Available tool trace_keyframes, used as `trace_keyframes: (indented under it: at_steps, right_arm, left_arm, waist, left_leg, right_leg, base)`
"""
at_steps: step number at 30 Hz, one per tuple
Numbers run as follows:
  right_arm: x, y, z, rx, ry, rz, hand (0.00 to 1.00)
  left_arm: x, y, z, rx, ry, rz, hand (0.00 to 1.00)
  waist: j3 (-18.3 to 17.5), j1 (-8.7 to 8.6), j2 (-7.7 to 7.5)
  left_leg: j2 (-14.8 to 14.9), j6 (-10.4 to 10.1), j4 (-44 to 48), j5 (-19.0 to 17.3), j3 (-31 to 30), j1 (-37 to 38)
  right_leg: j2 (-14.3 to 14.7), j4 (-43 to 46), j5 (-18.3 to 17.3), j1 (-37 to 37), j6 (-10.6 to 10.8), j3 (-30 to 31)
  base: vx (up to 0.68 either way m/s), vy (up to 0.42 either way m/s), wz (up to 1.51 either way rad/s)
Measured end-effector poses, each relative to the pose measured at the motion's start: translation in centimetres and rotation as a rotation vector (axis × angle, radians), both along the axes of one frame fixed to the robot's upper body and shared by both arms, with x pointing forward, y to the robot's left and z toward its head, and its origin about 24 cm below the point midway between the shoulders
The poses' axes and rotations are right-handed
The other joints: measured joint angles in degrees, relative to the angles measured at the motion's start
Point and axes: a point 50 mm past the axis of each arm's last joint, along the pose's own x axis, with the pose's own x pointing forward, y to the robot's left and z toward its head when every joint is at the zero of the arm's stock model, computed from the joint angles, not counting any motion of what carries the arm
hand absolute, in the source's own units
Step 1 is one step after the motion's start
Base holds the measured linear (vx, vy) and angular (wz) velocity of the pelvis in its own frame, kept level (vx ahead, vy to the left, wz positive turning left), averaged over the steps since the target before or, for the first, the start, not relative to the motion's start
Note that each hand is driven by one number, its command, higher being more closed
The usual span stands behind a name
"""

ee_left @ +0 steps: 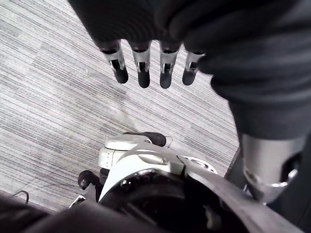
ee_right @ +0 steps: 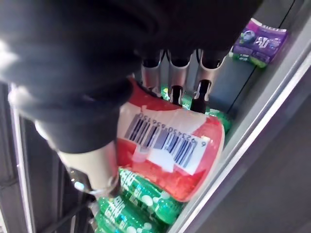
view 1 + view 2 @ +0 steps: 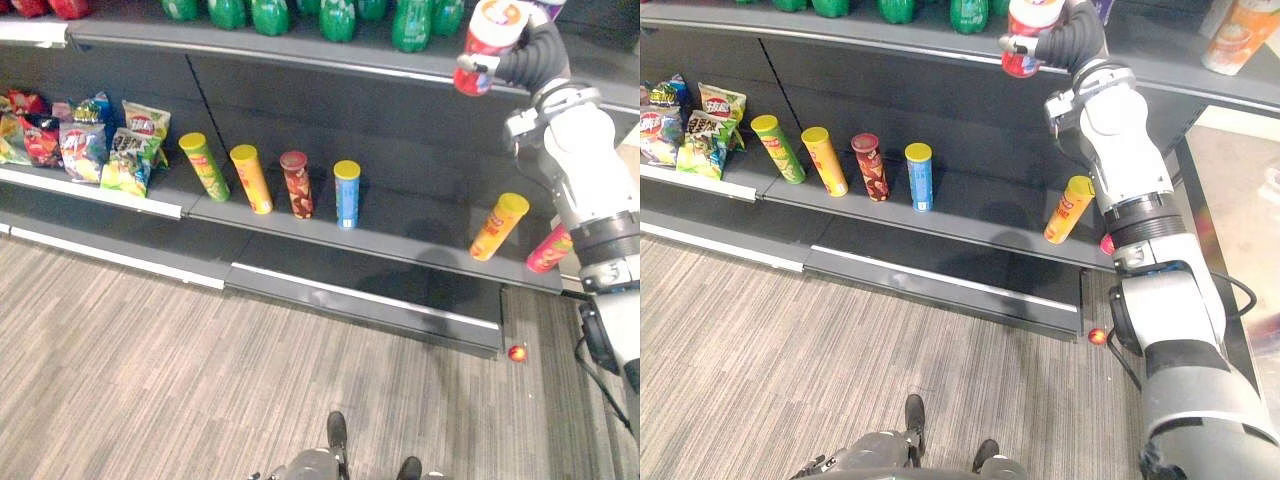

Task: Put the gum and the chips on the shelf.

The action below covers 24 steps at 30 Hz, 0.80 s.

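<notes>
The right robot hand (image 2: 180, 68) is clamped round a red-and-white canister (image 2: 170, 150) with a barcode label, at the upper shelf's (image 3: 300, 55) front edge beside green bottles (image 3: 338, 18). Six chip tubes (image 3: 347, 193) stand along the lower shelf (image 3: 420, 235). The left robot hand (image 1: 141, 63) hangs, fingers straight and apart, over the floor (image 1: 48, 97).

Green bottles (image 3: 338, 18) stand in a row. A purple packet (image 2: 260, 41) lies near them, and an orange-and-white tub (image 3: 1230, 40) stands to their right. Snack bags (image 3: 85, 140) sit lower, far to their left. A small red ball (image 3: 517, 353) lies on the striped floor (image 3: 150, 350), well below the bottles and to their right.
</notes>
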Motion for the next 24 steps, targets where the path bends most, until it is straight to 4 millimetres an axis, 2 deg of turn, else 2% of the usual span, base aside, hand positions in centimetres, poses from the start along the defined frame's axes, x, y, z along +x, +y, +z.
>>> trace_keyframes:
  at_steps: [2,6,11,15,18,20,24]
  right_arm:
    - [-0.2,-0.8,0.7,0.024,-0.012,-0.028,1.00]
    - [-0.3,-1.9,2.2,0.039,-0.016,-0.081,1.00]
    - [0.0,-2.9,2.7,0.066,-0.001,-0.139,1.00]
    - [-0.5,-3.8,4.5,0.049,-0.036,-0.194,1.00]
    - [-0.9,-4.5,5.1,0.053,-0.060,-0.230,1.00]
    - [-1.3,-4.5,6.0,0.063,-0.093,-0.241,1.00]
    - [-1.7,-4.9,6.7,0.057,-0.115,-0.256,1.00]
  left_arm:
    - [0.4,-0.1,0.0,-0.003,-0.010,-0.007,0.00]
    - [0.7,-0.1,0.1,-0.004,-0.022,-0.010,0.00]
    - [0.9,-0.3,0.2,-0.004,-0.031,-0.010,0.00]
    - [1.5,-0.6,0.4,-0.009,-0.061,-0.006,0.00]
    - [1.8,-0.6,0.4,-0.022,-0.073,0.012,0.00]
    - [2.0,-0.7,0.5,-0.023,-0.085,0.009,0.00]
    - [2.3,-0.7,0.7,-0.022,-0.100,0.001,0.00]
  waist:
    - [0.8,0.56,0.18]
    - [1.3,0.63,0.28]
    - [1.8,0.68,0.61]
    - [4.1,0.74,1.33]
    - [5.1,0.75,1.65]
    - [6.2,0.69,1.83]
    - [6.5,0.90,1.88]
  left_leg:
    - [0.0,0.0,0.1,0.0,0.0,-0.1]
    - [0.0,0.2,0.3,0.3,-0.6,-1.0]
    - [0.1,0.3,0.3,0.5,-0.9,-0.9]
    - [0.2,0.2,0.3,0.5,-1.0,-1.0]
    - [0.3,-0.1,0.3,0.4,-1.1,-1.9]
    - [0.4,-0.2,0.3,0.6,-1.0,-2.5]
    - [0.5,0.3,0.3,0.9,-1.0,-3.2]
  right_leg:
    - [0.1,0.0,0.0,0.0,0.0,0.0]
    - [0.2,0.1,0.0,-0.8,0.0,-0.4]
    - [0.3,0.0,0.0,-0.6,-0.1,-1.0]
    - [0.4,0.3,-0.2,-0.7,-0.2,-1.2]
    - [0.4,1.2,-0.4,-1.9,-0.5,-1.2]
    - [0.4,1.6,-0.4,-2.6,-0.5,-1.2]
    - [0.3,1.9,-0.4,-3.7,-0.6,-1.1]
  base:
    - [0.04,0.000,0.02]
    - [0.06,-0.013,0.04]
    - [0.06,-0.017,0.04]
    - [0.00,0.000,0.00]
    - [0.00,0.000,0.00]
    - [0.00,0.000,0.00]
    - [0.03,0.004,0.00]
